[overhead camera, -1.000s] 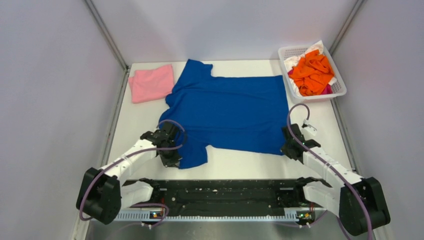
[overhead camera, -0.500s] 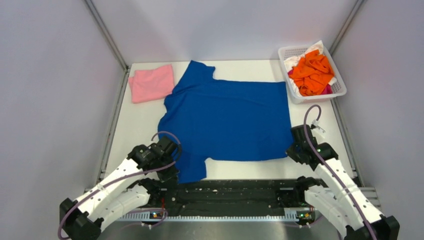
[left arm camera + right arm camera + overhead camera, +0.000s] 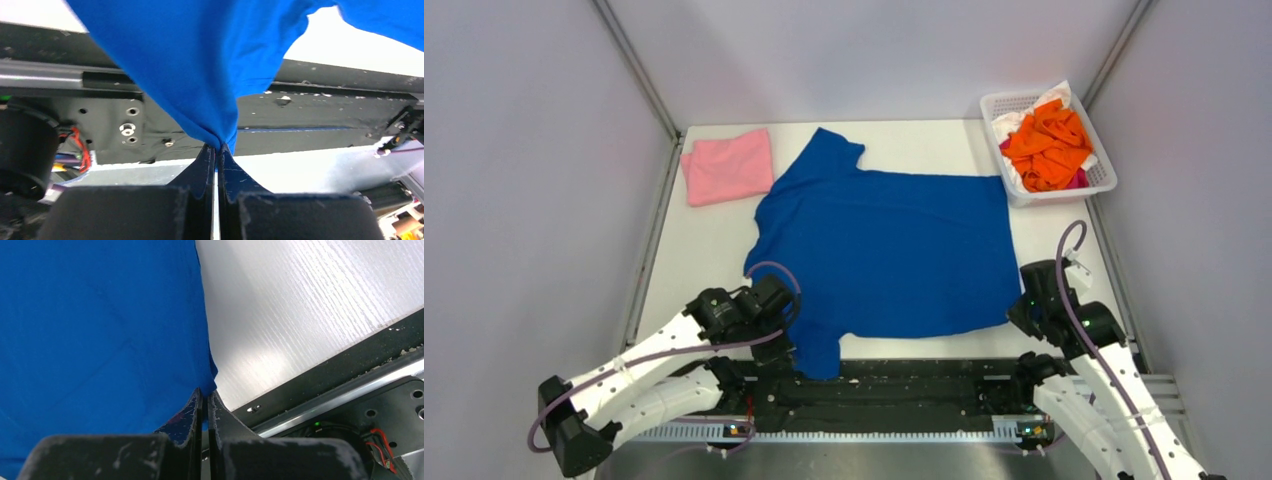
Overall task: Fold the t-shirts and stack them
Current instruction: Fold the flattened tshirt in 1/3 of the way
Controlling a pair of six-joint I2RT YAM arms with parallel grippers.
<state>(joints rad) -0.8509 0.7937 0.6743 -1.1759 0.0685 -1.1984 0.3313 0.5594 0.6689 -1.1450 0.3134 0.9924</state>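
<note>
left gripper [image 3: 216, 147] pinched tight on the sleeve of the royal blue t-shirt [image 3: 884, 250] at the near edge of the tabletop [image 3: 699, 250]. right gripper [image 3: 205, 395] clamped on its near right hem corner. the shirt lies spread flat mid-tabletop, plain blue side up.

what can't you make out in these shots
- Blue t-shirt: any print; only plain cloth faces every view.
- Basket: how many shirts; orange cloth on top covers the rest, top view.
- Pink t-shirt: its fold layers, too small in top view.
</note>
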